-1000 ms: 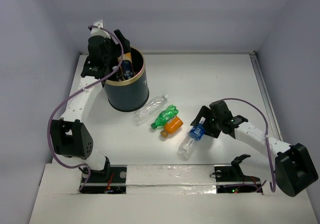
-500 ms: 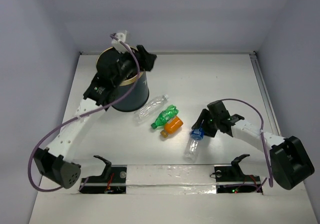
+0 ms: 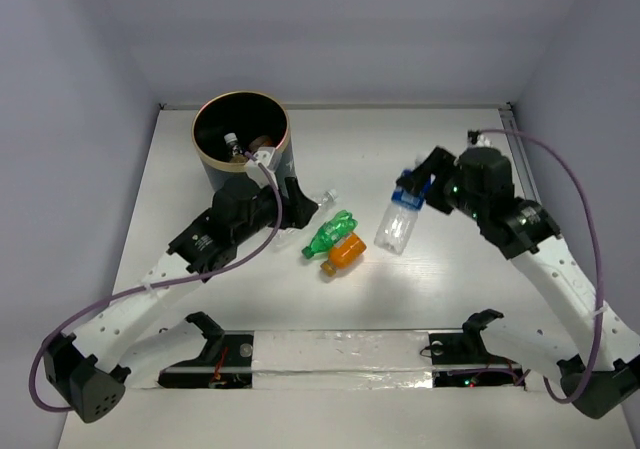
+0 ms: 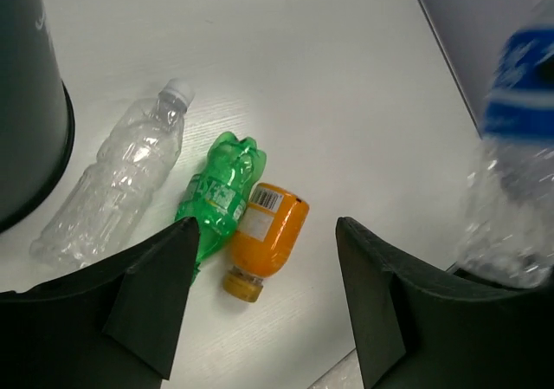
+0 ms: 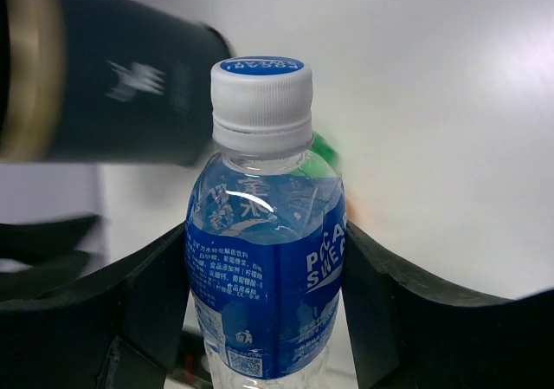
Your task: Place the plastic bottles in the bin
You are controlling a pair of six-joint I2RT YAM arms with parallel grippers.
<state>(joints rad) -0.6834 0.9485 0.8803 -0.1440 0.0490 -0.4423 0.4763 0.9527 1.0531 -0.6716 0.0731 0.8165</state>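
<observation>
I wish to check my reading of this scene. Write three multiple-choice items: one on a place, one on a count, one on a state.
1. How many bottles lie on the white table, outside the dark gold-rimmed bin? A: one. B: three. C: five.
2. Where is the orange plastic bottle? A: in the bin. B: beside the green plastic bottle. C: at the table's far right corner.
3. The right end effector is: A: open and empty. B: shut on the orange bottle. C: shut on the blue-labelled clear bottle.
Key: 1 B, the white-capped clear bottle, the green, the orange; 2 B, they lie side by side; 3 C, it clamps the label.
</observation>
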